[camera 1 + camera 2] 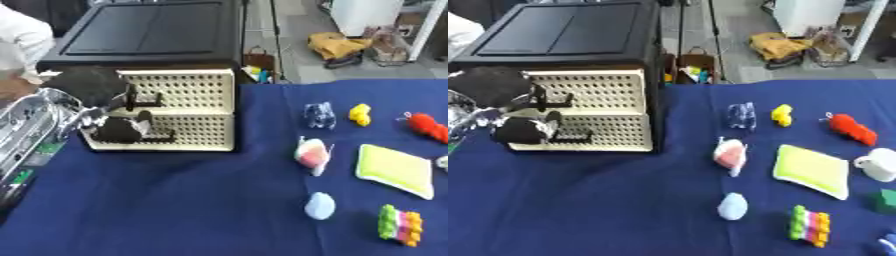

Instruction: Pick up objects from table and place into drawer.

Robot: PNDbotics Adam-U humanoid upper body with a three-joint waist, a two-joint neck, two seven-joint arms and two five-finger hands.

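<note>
The left hand [118, 127] was at the front of the cream perforated drawer unit [188, 95], its dark fingers [140, 119] apparently curled at the upper drawer's handle [570, 131], though the view there was too murky to be sure whether they clamped it, so I cannot tell their state. The step in hand looked like opening the drawer, with nothing yet picked up. The objects to be stowed lay well apart from it on the blue desk [175, 200]: a blue toy [321, 115], a yellow piece [360, 114], a red toy [426, 125], a pink-and-white item [312, 155], a yellow-green sponge [395, 170], a pale blue blob [320, 205] and a multicoloured block [399, 225]. The right hand did not show. Next, the drawer likely needed pulling straight outward before any object was fetched
</note>
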